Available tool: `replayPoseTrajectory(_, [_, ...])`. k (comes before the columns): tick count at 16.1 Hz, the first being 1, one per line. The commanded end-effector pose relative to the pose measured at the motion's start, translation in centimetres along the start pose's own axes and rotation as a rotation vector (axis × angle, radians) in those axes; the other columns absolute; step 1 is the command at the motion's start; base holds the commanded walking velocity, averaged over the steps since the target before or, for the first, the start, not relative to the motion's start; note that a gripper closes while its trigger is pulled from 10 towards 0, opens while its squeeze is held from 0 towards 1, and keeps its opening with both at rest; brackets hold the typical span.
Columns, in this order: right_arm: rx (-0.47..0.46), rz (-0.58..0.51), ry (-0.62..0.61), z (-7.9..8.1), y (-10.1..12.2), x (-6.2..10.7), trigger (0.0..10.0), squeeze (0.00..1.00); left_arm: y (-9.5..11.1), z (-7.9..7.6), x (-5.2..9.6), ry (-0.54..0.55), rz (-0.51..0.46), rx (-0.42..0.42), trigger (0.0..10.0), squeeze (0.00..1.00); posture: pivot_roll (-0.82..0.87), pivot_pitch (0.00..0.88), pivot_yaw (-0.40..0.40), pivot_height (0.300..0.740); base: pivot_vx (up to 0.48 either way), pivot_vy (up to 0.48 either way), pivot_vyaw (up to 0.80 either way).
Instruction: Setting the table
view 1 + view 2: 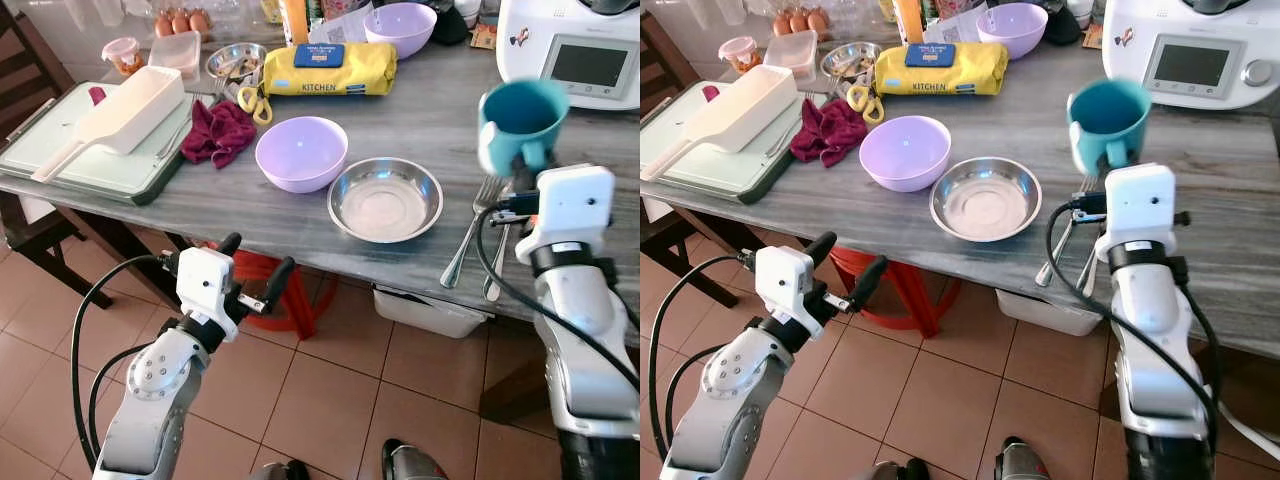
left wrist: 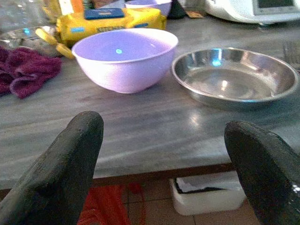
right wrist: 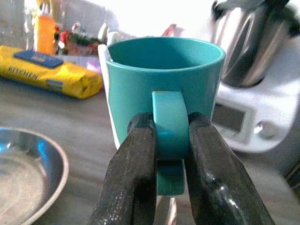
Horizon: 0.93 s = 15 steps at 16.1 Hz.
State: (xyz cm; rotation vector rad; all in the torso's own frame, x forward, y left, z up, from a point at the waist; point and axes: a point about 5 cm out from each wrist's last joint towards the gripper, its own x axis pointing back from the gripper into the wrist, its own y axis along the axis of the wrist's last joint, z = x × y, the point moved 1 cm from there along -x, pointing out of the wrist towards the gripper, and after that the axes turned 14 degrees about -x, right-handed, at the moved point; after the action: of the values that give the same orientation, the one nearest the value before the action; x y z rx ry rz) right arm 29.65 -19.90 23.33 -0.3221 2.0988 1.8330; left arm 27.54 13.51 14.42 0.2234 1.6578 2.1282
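My right gripper [image 3: 169, 140] is shut on the handle of a teal mug [image 1: 520, 122], holding it upright above the grey wooden table [image 1: 430, 130], just beyond a fork and spoon [image 1: 475, 235] at the front edge. A steel bowl [image 1: 385, 198] sits left of the cutlery, and a lilac bowl [image 1: 300, 152] left of that. My left gripper [image 1: 255, 262] is open, low in front of the table edge, facing the two bowls. A second lilac bowl [image 1: 400, 27] stands at the back.
A white kitchen machine [image 1: 575, 50] stands at the back right. A yellow packet [image 1: 328, 68], a maroon cloth [image 1: 218, 130], yellow scissors [image 1: 252, 102] and a green tray [image 1: 70, 160] with a white scoop [image 1: 125, 112] lie to the left. A red stool [image 1: 270, 285] and white box [image 1: 430, 310] sit under the table.
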Motion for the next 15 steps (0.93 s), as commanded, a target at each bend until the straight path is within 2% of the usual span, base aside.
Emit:
replayPoseTrajectory(1, [0.017, -0.046, 0.002, 0.3, 1.0, 0.4, 10.0, 0.00, 0.1, 0.7, 0.2, 0.036, 0.005, -0.024, 10.0, 0.00, -0.12, 0.228, 0.125, 0.740, 0.000, 0.000, 0.00])
replayPoseTrajectory(2, [0.034, -0.052, -0.017, 0.3, 1.2, 1.3, 10.0, 0.00, 0.0, 0.9, 0.2, 0.069, 0.012, -0.024, 10.0, 0.00, -0.12, 0.221, 0.122, 0.740, 0.000, 0.000, 0.00])
replayPoseTrajectory(4, [0.037, -0.051, -0.034, 0.1, 1.3, 2.0, 10.0, 0.00, -0.3, 1.1, 0.3, 0.090, 0.026, -0.033, 10.0, 0.00, -0.13, 0.216, 0.122, 0.740, 0.000, 0.000, 0.00])
replayPoseTrajectory(6, [0.025, 0.003, -0.046, 0.4, 0.8, 5.1, 10.0, 0.00, -1.4, 1.8, 0.5, 0.152, 0.085, -0.032, 10.0, 0.00, -0.14, 0.209, 0.123, 0.740, 0.000, 0.000, 0.00])
replayPoseTrajectory(7, [0.013, 0.029, -0.046, 0.6, 0.5, 6.0, 10.0, 0.00, -1.5, 1.9, 0.4, 0.162, 0.088, -0.034, 10.0, 0.00, -0.14, 0.205, 0.121, 0.740, 0.000, 0.000, 0.00])
replayPoseTrajectory(8, [0.011, 0.038, -0.045, 0.6, 0.4, 6.2, 10.0, 0.00, -1.5, 1.9, 0.3, 0.166, 0.088, -0.038, 10.0, 0.00, -0.15, 0.203, 0.121, 0.740, 0.000, 0.000, 0.00])
replayPoseTrajectory(9, [-0.025, 0.073, -0.032, 1.0, 0.3, 7.3, 10.0, 0.00, -1.7, 2.0, 0.2, 0.183, 0.096, -0.040, 10.0, 0.00, -0.16, 0.200, 0.122, 0.740, 0.000, 0.000, 0.00])
replayPoseTrajectory(12, [-0.073, 0.131, -0.030, 1.2, -0.1, 8.8, 10.0, 0.00, -2.3, 2.0, 0.7, 0.213, 0.119, -0.059, 10.0, 0.00, -0.17, 0.195, 0.120, 0.740, 0.000, 0.000, 0.00])
replayPoseTrajectory(13, [-0.072, 0.148, -0.027, 1.3, -0.3, 9.5, 10.0, 0.00, -2.5, 2.1, 1.0, 0.245, 0.125, -0.060, 10.0, 0.00, -0.17, 0.188, 0.117, 0.740, 0.000, 0.000, 0.00])
replayPoseTrajectory(15, [0.000, 0.115, 0.005, 1.5, 0.4, 9.7, 10.0, 0.00, -2.8, 2.4, 1.6, 0.295, 0.140, -0.065, 10.0, 0.00, -0.18, 0.183, 0.115, 0.740, 0.000, 0.000, 0.00])
